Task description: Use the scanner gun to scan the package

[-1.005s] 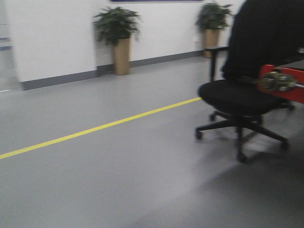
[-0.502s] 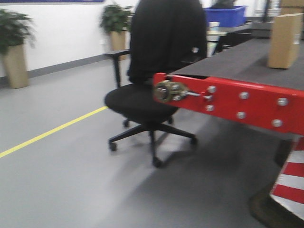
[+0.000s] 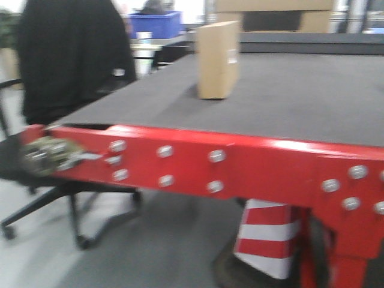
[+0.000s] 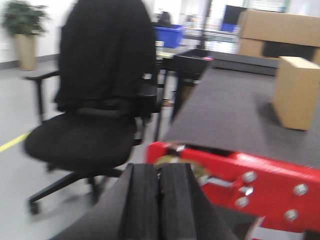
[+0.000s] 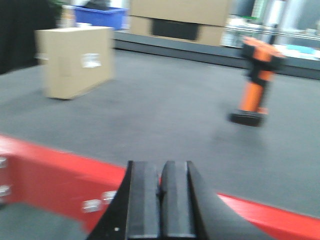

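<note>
The package (image 3: 217, 59) is a tan cardboard box with a small white label, standing upright on the dark table top (image 3: 300, 102). It also shows in the left wrist view (image 4: 296, 92) and in the right wrist view (image 5: 76, 61). The scanner gun (image 5: 256, 80), black head and orange handle, stands on its base at the right of the table, seen only in the right wrist view. My left gripper (image 4: 159, 172) is shut and empty, off the table's near edge. My right gripper (image 5: 160, 170) is shut and empty, in front of the red edge.
The table has a red bolted frame (image 3: 240, 168) along its near edge. A black office chair (image 4: 95, 105) stands at its left. A red-and-white cone (image 3: 267, 237) stands under the table. Bigger cardboard boxes (image 5: 180, 17) and a blue bin (image 3: 155, 24) stand at the back.
The view has swung right from open floor and plants to the table. The chair has slid to the left edge, and the package and red frame have come closer and central.
</note>
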Motion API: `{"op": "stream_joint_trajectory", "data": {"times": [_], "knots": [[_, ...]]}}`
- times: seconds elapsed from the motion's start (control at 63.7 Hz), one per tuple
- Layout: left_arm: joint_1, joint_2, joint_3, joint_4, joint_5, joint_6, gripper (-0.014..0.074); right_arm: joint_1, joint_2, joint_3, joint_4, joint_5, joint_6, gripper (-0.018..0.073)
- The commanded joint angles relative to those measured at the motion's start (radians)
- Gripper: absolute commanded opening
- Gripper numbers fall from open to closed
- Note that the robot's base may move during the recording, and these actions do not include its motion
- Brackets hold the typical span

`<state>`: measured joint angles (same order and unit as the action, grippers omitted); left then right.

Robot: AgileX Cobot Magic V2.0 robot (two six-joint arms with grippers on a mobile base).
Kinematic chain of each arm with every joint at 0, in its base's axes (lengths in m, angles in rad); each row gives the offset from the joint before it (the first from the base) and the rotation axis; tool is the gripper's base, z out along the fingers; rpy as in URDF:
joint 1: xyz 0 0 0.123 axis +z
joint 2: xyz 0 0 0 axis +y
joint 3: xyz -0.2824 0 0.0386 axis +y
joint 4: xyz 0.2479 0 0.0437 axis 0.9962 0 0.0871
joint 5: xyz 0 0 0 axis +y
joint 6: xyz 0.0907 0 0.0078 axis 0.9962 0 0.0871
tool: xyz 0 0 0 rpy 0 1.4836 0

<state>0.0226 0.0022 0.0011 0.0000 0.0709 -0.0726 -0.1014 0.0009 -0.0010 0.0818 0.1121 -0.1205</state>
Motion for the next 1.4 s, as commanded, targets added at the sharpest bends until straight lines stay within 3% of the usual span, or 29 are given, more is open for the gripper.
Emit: {"op": "stream_joint_trajectory", "data": {"times": [0.0,1.381], "knots": [[-0.005,-0.002,-0.001,0.0,-0.013,0.002,-0.0111,-0.005,-0.001,0.001,0.005,-0.014,-0.002,-0.0169],[-0.005,-0.002,-0.001,0.0,-0.013,0.002,-0.0111,-0.005,-0.001,0.001,0.005,-0.014,-0.002,-0.0169]]}}
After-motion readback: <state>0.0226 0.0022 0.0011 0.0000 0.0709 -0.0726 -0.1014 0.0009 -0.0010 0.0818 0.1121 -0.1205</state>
